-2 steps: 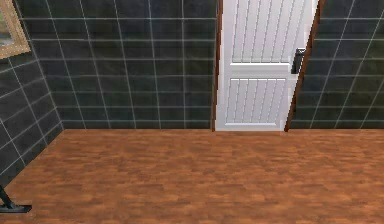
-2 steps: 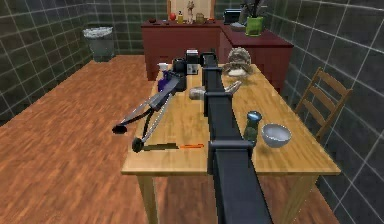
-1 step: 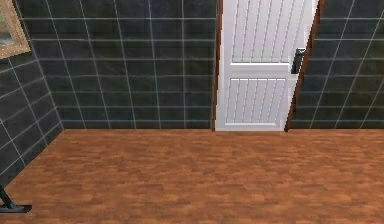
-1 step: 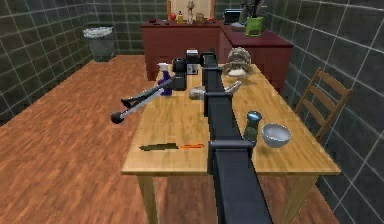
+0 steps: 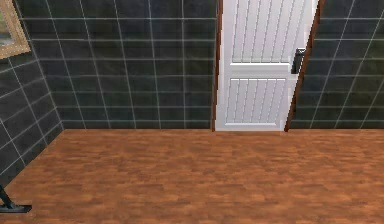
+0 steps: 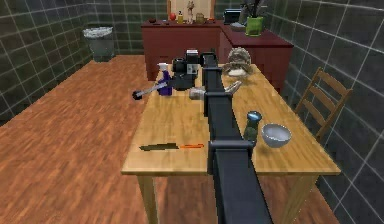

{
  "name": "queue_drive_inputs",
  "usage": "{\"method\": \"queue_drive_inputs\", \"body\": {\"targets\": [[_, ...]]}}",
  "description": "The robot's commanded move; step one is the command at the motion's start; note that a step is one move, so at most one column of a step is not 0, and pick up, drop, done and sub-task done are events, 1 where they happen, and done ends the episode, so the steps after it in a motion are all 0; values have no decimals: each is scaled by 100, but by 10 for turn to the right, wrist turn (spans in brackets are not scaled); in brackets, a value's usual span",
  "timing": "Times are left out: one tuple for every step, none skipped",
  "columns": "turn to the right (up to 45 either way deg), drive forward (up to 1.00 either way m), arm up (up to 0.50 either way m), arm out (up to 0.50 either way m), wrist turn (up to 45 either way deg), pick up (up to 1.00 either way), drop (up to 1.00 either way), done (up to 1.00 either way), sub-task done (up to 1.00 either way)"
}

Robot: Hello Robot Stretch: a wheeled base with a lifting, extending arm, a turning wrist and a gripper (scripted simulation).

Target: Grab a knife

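A knife [image 6: 165, 147] with a dark blade and an orange-red handle lies near the front edge of the wooden table [image 6: 180, 125], left of the arm. The dark arm bar runs up over the table's middle. At its far end the gripper [image 6: 148, 92] reaches left beside a blue spray bottle [image 6: 163, 78], well beyond the knife. With things standing on the tabletop around it, I cannot tell whether it holds anything.
On the table stand a pale bowl [image 6: 276, 135], a dark green shaker and a shell-like ornament [image 6: 238, 63]. A wooden chair [image 6: 322, 98] stands at its right, a red cabinet [image 6: 190, 40] and a bin [image 6: 98, 42] beyond. Ahead are a white door [image 5: 260, 65], dark tiled walls and bare wood floor [image 5: 200, 175].
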Motion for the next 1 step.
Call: {"method": "queue_drive_inputs", "body": {"targets": [[0, 0, 0, 0, 30, 0, 0, 0, 0]]}}
